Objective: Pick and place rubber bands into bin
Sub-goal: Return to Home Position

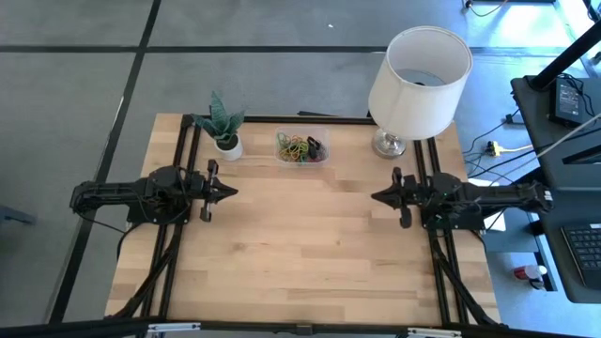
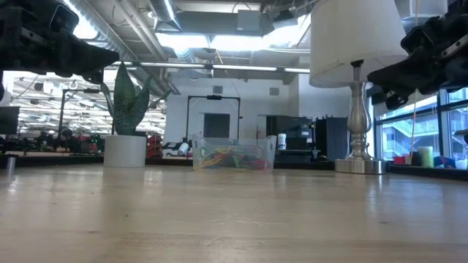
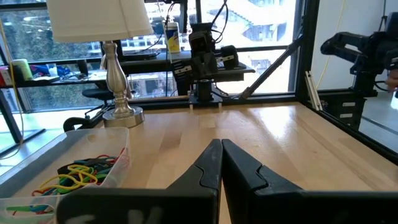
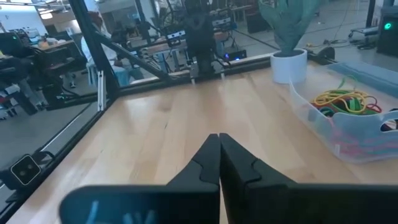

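At 12 o'clock on the table (image 1: 310,253), the bin (image 1: 302,130) holds the rubber bands (image 1: 300,148) (a many-coloured tangle). The left gripper (image 1: 233,192) hangs at 9 o'clock, the right gripper (image 1: 375,197) at 3, both with fingers pressed together.

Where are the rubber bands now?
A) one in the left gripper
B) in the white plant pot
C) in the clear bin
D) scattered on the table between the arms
C: the rubber bands lie heaped inside the bin, none shows on the table, and the left gripper and right gripper are shut on nothing.
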Controlling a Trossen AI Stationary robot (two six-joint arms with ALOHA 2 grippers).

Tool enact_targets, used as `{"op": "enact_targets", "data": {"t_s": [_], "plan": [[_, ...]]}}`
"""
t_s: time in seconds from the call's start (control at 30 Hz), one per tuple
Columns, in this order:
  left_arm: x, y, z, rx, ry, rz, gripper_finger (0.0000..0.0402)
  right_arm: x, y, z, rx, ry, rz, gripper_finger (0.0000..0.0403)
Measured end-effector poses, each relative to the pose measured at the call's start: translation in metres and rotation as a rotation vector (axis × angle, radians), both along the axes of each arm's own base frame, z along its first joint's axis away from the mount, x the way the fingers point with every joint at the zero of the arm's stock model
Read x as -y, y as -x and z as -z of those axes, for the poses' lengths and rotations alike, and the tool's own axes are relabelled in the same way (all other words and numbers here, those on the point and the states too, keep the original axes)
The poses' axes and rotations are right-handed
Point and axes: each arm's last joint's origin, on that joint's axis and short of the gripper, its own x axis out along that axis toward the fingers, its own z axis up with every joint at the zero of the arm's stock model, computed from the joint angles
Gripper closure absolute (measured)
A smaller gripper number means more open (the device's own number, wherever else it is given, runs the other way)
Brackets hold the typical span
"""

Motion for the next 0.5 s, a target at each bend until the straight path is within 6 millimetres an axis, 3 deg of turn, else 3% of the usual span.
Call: {"op": "enact_targets", "data": {"t_s": [0.5], "plan": [[0.0,0.0,0.0,0.0,0.0,0.0,0.0398,0.0,0.0061,-0.0014,0.003,-0.005,0.001,0.038]]}}
